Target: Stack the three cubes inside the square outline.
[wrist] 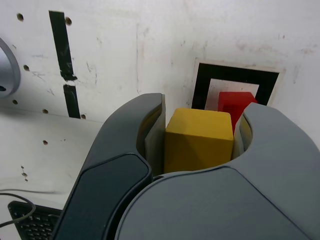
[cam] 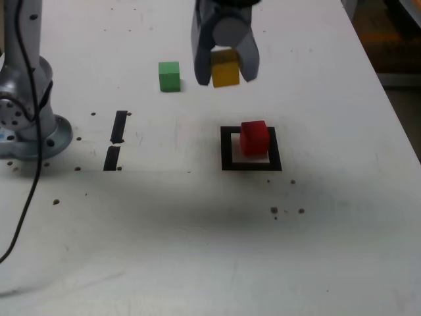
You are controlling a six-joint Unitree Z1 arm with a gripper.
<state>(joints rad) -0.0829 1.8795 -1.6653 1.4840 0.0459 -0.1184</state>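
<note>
The yellow cube (wrist: 199, 141) is gripped between the pincer's (wrist: 199, 131) two fingers, raised above the worktop (cam: 151, 224), while the red cube (cam: 254, 138) sits within the square outline (cam: 227, 155). Only the exterior view shows the green cube (cam: 169, 77), on the worktop to the left of the pincer there; only the wrist view shows a black keyboard (wrist: 35, 222), and in it the pincer and yellow cube hide part of the outline and red cube.

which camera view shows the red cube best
The exterior view: the red cube appears there unobstructed, inside the square outline. The wrist view shows only part of it, behind the yellow cube and a gripper finger.
</note>
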